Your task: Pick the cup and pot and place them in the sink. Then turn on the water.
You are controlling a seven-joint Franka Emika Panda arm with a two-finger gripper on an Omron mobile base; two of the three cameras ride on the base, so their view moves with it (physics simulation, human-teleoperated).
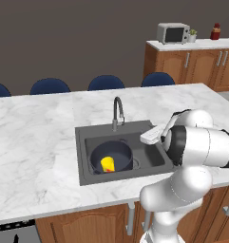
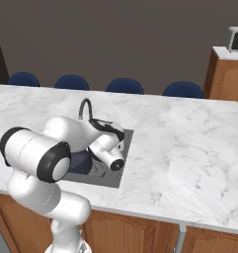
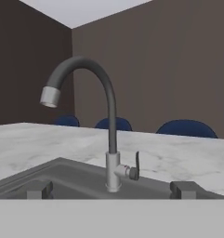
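The cup [image 1: 107,164] lies on its side inside the pot [image 1: 111,155], and the pot sits in the left part of the sink [image 1: 85,156]. No water runs from the faucet [image 1: 118,113]; by the look of it, both placements are done and only the tap remains.

The tool [image 3: 111,189] is low over the sink, facing the faucet base. Its two tips stand wide apart, one on either side of the base, and hold nothing. The lever [image 3: 136,166] juts from the right of the base, upright, with the tool not yet touching it.

Risks, as judged:
- The lever is small and thin. A push off its line could slide past it and leave the tap off.
- The tool's tips are near the rear sink wall; a low advance may strike the rim or the faucet stem instead of the lever.
- The arm hangs over the sink beside the pot; a wide swing could knock the pot or the cup.

The tabletop [image 1: 35,137] is white-grey marble, with the sink set toward its near edge. Blue chairs [image 1: 105,82] line the far edge. Wooden cabinets [image 1: 192,64] in the far right corner of the room carry a microwave [image 1: 173,33]. Walls are dark.
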